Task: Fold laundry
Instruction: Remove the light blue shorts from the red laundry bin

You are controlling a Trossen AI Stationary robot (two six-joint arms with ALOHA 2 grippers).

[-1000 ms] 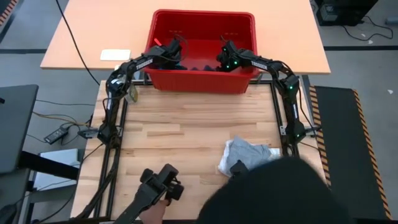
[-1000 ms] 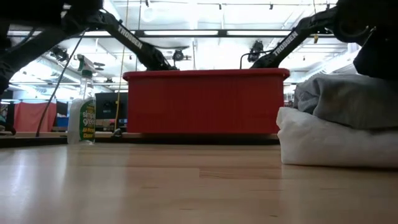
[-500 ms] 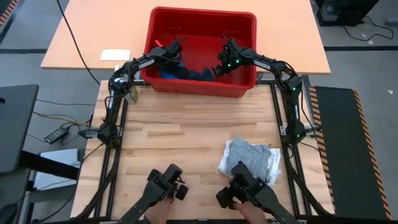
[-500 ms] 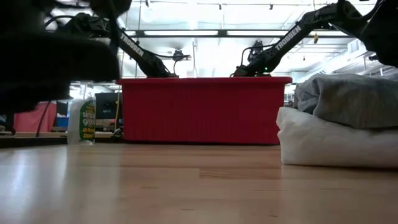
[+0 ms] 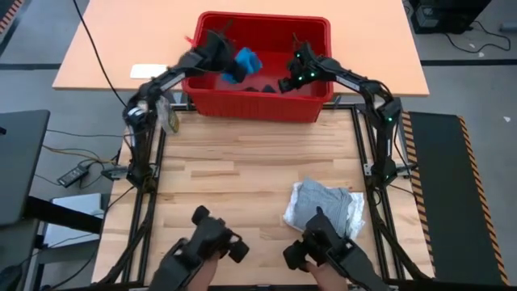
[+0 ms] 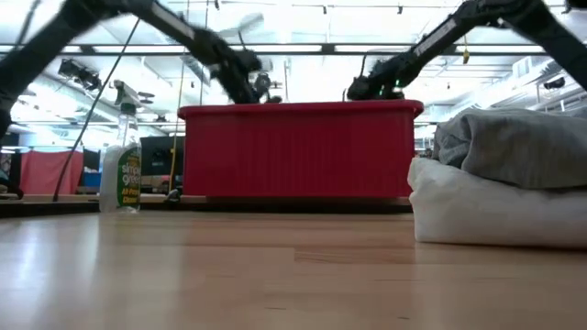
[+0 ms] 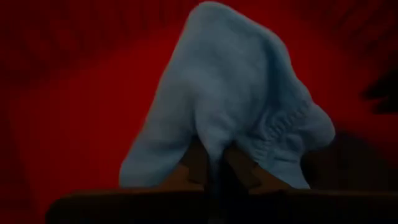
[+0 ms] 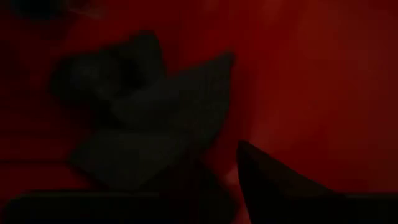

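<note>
A red basket [image 5: 257,105] stands at the table's far edge. Over it my left gripper [image 5: 230,58] is shut on a bright blue garment [image 5: 245,61], which fills the left wrist view [image 7: 230,106]. My right gripper [image 5: 285,81] is down inside the basket, beside a dark navy garment [image 5: 261,86] that lies crumpled on the basket's floor [image 8: 143,124]. At the table's near right, a folded grey garment [image 5: 319,202] rests on a folded white one [image 5: 349,212]; the low view shows the stack too, grey [image 6: 514,147] on white [image 6: 495,215]. My left gripper pinches a bunched part of the bright blue garment [image 7: 214,146] between its two fingers [image 7: 189,167], several layers gathered together. The rest of the cloth hangs slack past the fingertips, lifted over the basket's inside.
A spray bottle [image 5: 170,120] stands at the table's far left, next to the basket. At the near edge a person's hands hold two dark control handles [image 5: 214,242] [image 5: 323,252], close to the folded stack. Bare wood lies in the table's middle [image 5: 242,170].
My left gripper has shut on the bright blue garment down in the basket and risen with it. The garment, which lay on the basket's floor, now hangs lifted over the basket. A person's head that covered the near right corner has drawn back.
</note>
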